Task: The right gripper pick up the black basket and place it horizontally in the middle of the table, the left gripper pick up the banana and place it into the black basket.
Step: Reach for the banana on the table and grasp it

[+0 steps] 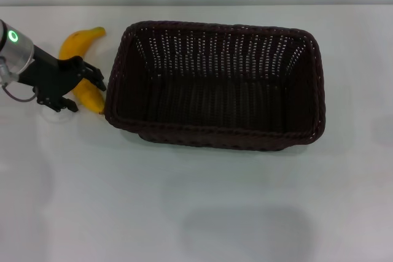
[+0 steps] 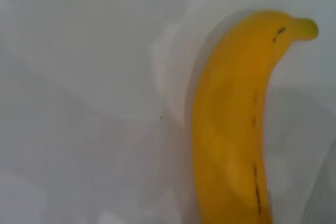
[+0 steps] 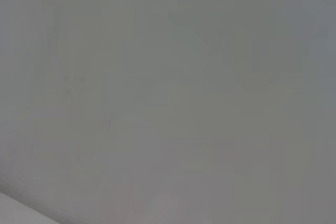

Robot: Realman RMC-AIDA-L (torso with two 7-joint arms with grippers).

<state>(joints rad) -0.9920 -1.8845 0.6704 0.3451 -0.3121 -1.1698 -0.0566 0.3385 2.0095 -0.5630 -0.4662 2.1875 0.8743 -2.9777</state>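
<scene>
Left gripper (image 1: 83,87), jaws spread, is straddling the banana (image 1: 78,50) lying on the table (image 1: 184,213) just beside the black basket (image 1: 215,133); closing squarely across its middle should prevent slipping, the right gripper being unseen.

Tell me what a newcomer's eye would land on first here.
The big black basket dominates the middle of the white table, empty. Next comes the yellow banana lying just off the basket's left end, with the left gripper over its middle, fingers spread on either side.
</scene>
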